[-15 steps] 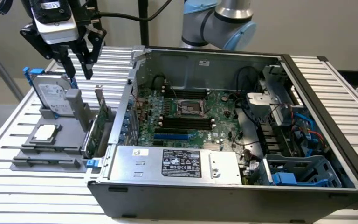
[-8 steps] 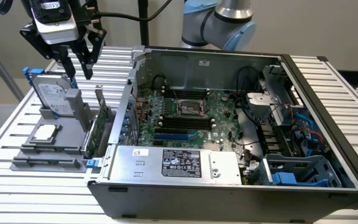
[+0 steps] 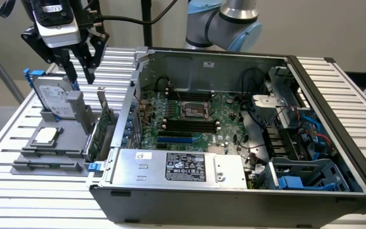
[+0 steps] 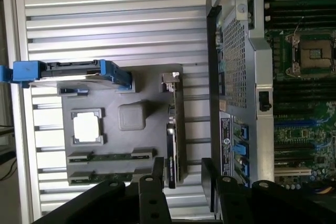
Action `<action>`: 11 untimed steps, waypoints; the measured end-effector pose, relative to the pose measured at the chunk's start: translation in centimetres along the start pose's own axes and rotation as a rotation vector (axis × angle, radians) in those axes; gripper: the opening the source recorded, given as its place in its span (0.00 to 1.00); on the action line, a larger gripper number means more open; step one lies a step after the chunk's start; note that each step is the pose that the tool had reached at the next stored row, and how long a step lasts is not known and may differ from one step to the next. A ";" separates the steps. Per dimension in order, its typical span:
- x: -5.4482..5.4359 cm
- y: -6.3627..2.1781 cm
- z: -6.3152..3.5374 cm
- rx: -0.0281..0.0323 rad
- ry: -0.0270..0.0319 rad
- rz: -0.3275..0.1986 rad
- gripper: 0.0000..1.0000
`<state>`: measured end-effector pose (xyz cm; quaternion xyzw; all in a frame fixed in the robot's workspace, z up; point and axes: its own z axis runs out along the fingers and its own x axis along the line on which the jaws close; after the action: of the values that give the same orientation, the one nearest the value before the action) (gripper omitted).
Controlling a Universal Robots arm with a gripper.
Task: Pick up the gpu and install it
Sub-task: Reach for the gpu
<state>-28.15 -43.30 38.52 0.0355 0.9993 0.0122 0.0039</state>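
The gpu [image 3: 100,130] stands on its long edge in a grey holder [image 3: 27,158] on the slatted table, just outside the open computer case [image 3: 234,200]. Its silver end bracket points up. In the wrist view the gpu [image 4: 176,124] appears edge-on as a thin strip. My gripper [image 3: 81,76] hangs well above the holder, over the hard drive and the card's bracket end. Its black fingers [image 4: 157,178] are spread apart with nothing held between them, so it is open.
A silver hard drive in a blue frame [image 3: 51,95] stands at the holder's far end. A processor [image 3: 46,137] and memory sticks [image 3: 49,164] lie in the holder. Inside the case are the green motherboard [image 3: 192,119], a silver power supply [image 3: 177,167] and cables.
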 end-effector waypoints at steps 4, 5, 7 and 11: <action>0.0 -0.01 0.58 0.0140 -0.0008 0.000 0.42; 0.0 -0.02 0.76 0.0155 -0.0010 0.000 0.42; 0.0 -0.03 1.13 0.0165 -0.0012 0.000 0.42; 0.2 -0.06 1.86 0.0173 -0.0046 0.000 0.42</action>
<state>-28.33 -43.30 36.66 0.0354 0.9993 0.0034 0.0059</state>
